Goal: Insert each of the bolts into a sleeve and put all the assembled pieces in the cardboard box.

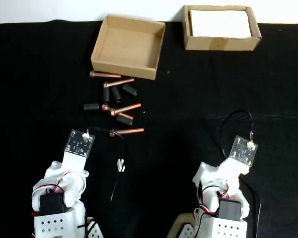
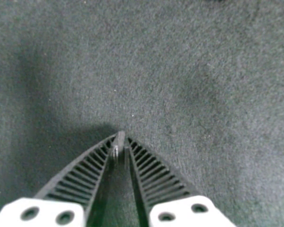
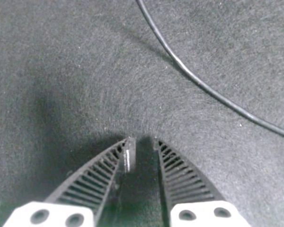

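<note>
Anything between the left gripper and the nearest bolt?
A thin black cable: in the high view it runs over the cloth between the left arm and the nearest bolt, close to the bolt's head. The left gripper has bare cloth ahead.

Can't read a single letter or number anywhere in this one. The left cardboard box (image 1: 123, 68) and the right cardboard box (image 1: 221, 43) at the far side of the tabletop (image 1: 39, 74) are plain brown, and the white sheet (image 1: 219, 23) inside the right one looks blank.
</note>
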Controlling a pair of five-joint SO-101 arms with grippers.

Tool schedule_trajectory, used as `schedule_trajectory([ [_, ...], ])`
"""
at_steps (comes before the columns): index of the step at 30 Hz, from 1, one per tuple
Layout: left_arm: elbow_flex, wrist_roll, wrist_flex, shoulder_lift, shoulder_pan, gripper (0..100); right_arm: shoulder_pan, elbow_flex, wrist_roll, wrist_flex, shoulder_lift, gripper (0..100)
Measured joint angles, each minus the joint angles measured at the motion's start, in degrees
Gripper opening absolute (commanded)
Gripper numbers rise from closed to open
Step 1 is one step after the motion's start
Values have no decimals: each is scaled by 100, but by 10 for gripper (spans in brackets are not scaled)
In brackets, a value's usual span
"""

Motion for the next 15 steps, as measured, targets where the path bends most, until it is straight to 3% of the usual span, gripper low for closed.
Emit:
schedule_trajectory([
  [15, 0, 0, 0, 0, 0, 11, 0, 0, 0, -176, 0, 77],
])
